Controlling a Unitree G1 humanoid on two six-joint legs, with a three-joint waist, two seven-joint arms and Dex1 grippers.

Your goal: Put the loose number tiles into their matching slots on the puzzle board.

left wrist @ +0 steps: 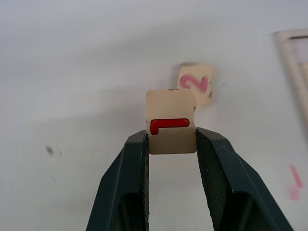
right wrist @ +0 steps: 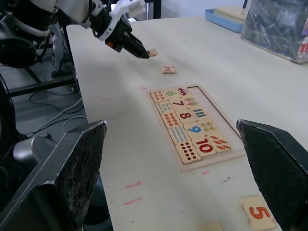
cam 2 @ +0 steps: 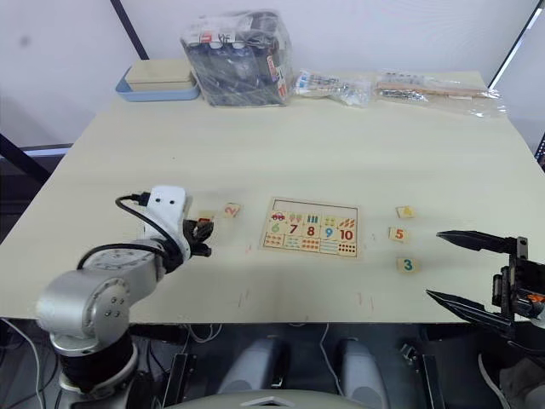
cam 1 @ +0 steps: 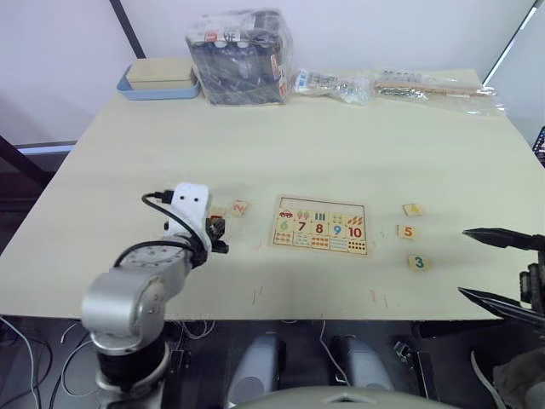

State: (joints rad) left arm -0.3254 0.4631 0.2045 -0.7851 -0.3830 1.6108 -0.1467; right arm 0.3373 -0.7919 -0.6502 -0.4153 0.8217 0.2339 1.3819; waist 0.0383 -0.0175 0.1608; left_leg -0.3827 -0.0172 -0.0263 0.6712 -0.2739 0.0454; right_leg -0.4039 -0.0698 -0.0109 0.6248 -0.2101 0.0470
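My left gripper (left wrist: 171, 137) is shut on the tile with a red 1 (left wrist: 171, 122), a short way left of the puzzle board (cam 1: 321, 225). The tile numbered 2 (cam 1: 240, 207) lies flat on the table just beyond the gripper, between it and the board. The board shows tiles 6 to 10 in place, with an empty strip of slots (cam 1: 324, 203) along its far edge. To the board's right lie a tile with a yellow digit (cam 1: 412, 209), tile 5 (cam 1: 407, 231) and tile 3 (cam 1: 417, 262). My right gripper (cam 1: 462, 262) stands open right of them, holding nothing.
At the table's far edge stand a blue-and-beige tray (cam 1: 157, 81), a plastic-wrapped dark box (cam 1: 241, 58) and two clear bags of parts (cam 1: 336, 85) (cam 1: 434, 89). The table's front edge runs close below both grippers.
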